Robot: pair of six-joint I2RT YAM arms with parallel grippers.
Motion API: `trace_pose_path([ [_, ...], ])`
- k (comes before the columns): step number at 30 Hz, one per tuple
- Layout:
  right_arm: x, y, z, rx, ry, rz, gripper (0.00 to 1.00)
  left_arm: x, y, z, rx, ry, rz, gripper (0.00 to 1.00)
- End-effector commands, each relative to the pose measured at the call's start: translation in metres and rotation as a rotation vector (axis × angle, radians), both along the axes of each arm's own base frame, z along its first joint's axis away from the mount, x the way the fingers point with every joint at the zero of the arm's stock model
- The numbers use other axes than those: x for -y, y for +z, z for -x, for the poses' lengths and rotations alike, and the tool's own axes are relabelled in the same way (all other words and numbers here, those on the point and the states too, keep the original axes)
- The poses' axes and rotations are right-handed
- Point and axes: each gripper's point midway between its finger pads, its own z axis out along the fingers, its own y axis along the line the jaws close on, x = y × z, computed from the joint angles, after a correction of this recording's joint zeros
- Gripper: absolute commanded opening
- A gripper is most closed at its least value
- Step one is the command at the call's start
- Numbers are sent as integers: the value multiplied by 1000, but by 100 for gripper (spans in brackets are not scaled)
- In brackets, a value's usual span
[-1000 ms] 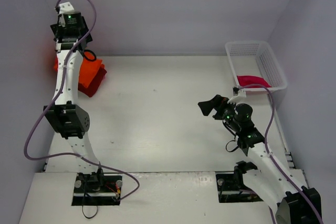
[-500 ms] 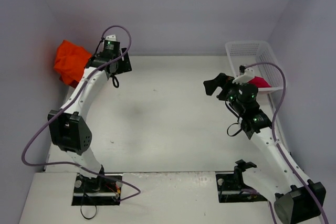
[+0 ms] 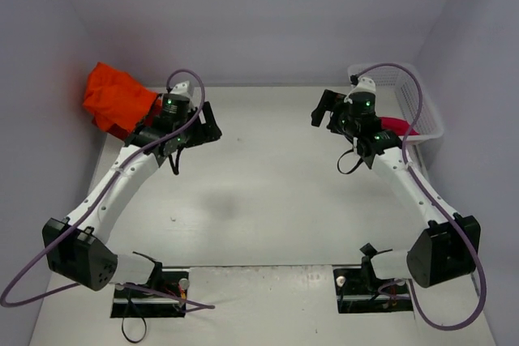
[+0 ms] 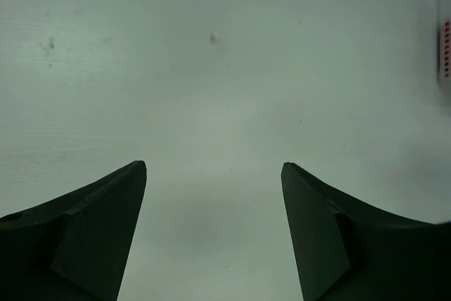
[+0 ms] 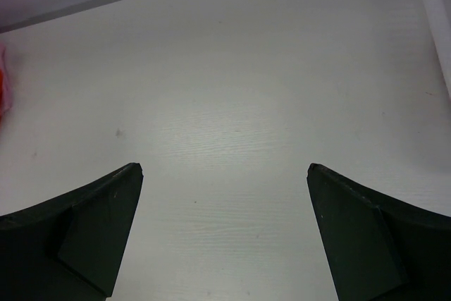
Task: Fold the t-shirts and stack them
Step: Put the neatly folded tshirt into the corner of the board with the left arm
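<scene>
A bright orange t-shirt (image 3: pixel 113 99) lies bunched at the table's far left corner, with a sliver of a dark red t-shirt (image 3: pixel 120 128) showing under its near edge. A crimson-pink t-shirt (image 3: pixel 396 126) sits in the white mesh basket (image 3: pixel 423 107) at the far right. My left gripper (image 3: pixel 209 123) hovers just right of the orange shirt, open and empty; in the left wrist view its fingers (image 4: pixel 106 223) frame bare table. My right gripper (image 3: pixel 323 109) hangs left of the basket, open wide, with nothing between its fingers (image 5: pixel 99 223).
Walls close the table in at the back and on both sides. The white tabletop (image 3: pixel 268 176) stretches between the two arms. A strip of the basket (image 4: pixel 445 51) shows at the right edge of the left wrist view.
My left arm swung from the shirt pile at the far left toward the table's middle. My right arm moved away from me to beside the basket. The orange shirt lies as before.
</scene>
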Motion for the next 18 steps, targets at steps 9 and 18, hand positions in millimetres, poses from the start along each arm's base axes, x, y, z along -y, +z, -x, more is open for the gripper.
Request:
trace_pose_path([
  [9, 48, 36, -36, 25, -201, 87, 100, 60, -20, 46, -69, -217, 111, 72],
  [18, 74, 22, -35, -30, -289, 116, 100, 87, -41, 76, -103, -327, 130, 72],
])
